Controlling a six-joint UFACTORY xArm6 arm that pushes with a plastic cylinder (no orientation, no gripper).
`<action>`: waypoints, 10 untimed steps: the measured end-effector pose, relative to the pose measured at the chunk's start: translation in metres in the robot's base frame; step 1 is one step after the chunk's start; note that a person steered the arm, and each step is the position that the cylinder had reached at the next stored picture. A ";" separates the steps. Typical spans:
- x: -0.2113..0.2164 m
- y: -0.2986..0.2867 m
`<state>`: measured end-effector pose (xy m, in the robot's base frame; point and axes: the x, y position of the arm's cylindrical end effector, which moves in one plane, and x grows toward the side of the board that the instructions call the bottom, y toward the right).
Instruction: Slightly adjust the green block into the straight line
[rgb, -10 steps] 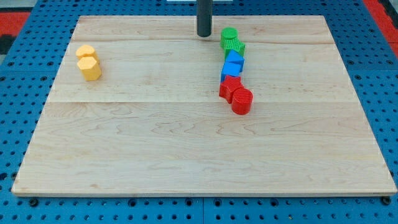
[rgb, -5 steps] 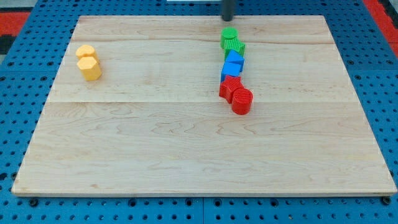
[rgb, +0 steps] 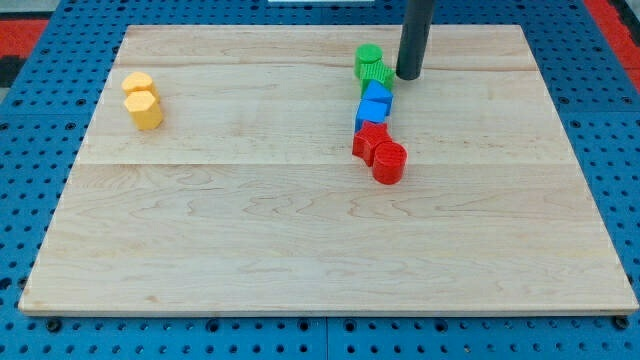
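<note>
Nearest me in the column lie the red cylinder (rgb: 389, 162) and red block (rgb: 368, 140), then the two blue blocks (rgb: 374, 104), and farthest, near the board's (rgb: 250, 250) top edge, the green pair (rgb: 371, 66). I have no claw, only a rod holding nothing; my tip (rgb: 408, 76) stands just right of the ribbed green block (rgb: 378, 73). It looks light, stiff and free-sliding, so I would nudge its right side gently.

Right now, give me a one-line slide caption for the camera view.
My tip sits just right of the green blocks heading a column of blue blocks and red blocks; yellow blocks lie far left.
</note>
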<state>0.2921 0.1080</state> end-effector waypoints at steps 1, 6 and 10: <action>0.000 -0.005; 0.002 -0.029; -0.056 -0.001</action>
<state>0.2365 0.1067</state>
